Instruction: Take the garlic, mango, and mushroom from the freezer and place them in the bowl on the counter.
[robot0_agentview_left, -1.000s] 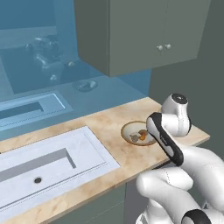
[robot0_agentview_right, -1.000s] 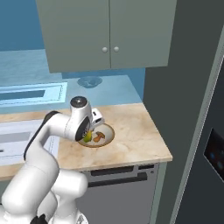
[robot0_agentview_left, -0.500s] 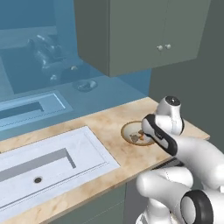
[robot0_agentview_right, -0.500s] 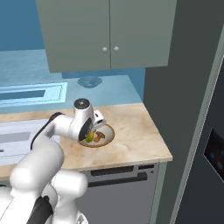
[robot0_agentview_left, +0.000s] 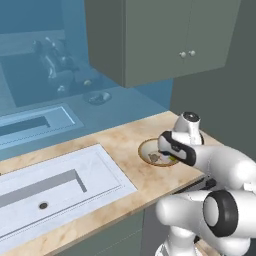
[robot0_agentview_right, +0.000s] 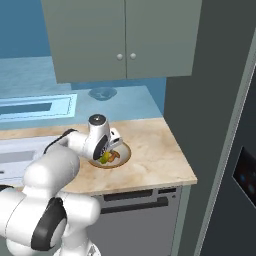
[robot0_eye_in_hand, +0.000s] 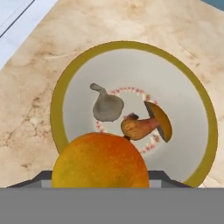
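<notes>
In the hand view my gripper (robot0_eye_in_hand: 103, 177) is shut on the mango (robot0_eye_in_hand: 100, 159), an orange-yellow oval that covers the fingertips. It hangs just above the near rim of the bowl (robot0_eye_in_hand: 61, 92), tan-rimmed and pale inside. A grey garlic bulb (robot0_eye_in_hand: 107, 107) and a brown mushroom (robot0_eye_in_hand: 148, 124) lie in the bowl's middle. From the right base view the gripper (robot0_agentview_right: 106, 154) holds the mango (robot0_agentview_right: 105, 158) over the left part of the bowl (robot0_agentview_right: 125, 156). The left base view has the hand covering the right part of the bowl (robot0_agentview_left: 145, 149) on the counter (robot0_agentview_left: 125, 142).
A white sink (robot0_agentview_left: 60, 182) takes up the counter's left part. Grey-green wall cupboards (robot0_agentview_right: 125, 40) hang above the bowl. The tall dark freezer (robot0_agentview_right: 230, 130) stands at the counter's right end. A dim mirrored bowl (robot0_agentview_right: 102, 93) shows on the blue back wall.
The arm has folded down and the hand has shifted slightly left over the bowl. The mango stays in the gripper; garlic and mushroom have not moved.
</notes>
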